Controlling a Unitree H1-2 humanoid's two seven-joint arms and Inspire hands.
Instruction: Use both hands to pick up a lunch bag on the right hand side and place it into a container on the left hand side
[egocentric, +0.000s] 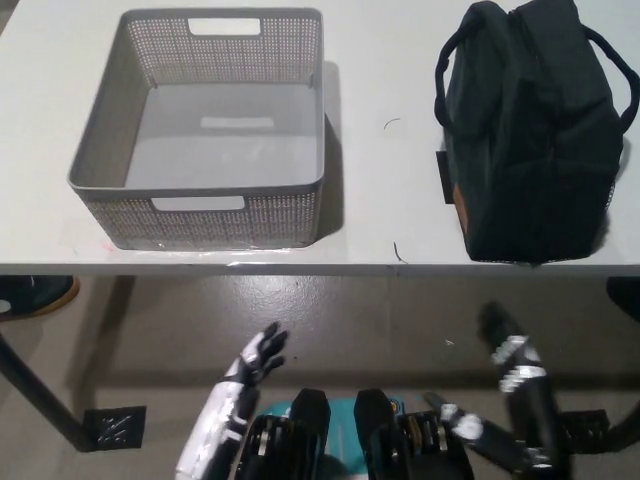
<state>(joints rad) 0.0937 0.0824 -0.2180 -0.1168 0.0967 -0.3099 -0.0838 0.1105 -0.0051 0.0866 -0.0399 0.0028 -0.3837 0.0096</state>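
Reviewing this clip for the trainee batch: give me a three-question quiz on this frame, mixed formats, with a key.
1. True or false: the lunch bag already sits inside the grey basket.
2. Multiple choice: where are the robot's hands? A) both gripping the bag; B) both low, below the edge of the table, touching nothing; C) one inside the basket.
3. Short answer: what does the basket hold now?

Key:
1. False. The black bag stands on the table, apart from the basket, on the robot's right.
2. B. The white left hand and black right hand both hang in front of the table, fingers apart.
3. Nothing; its floor is bare.
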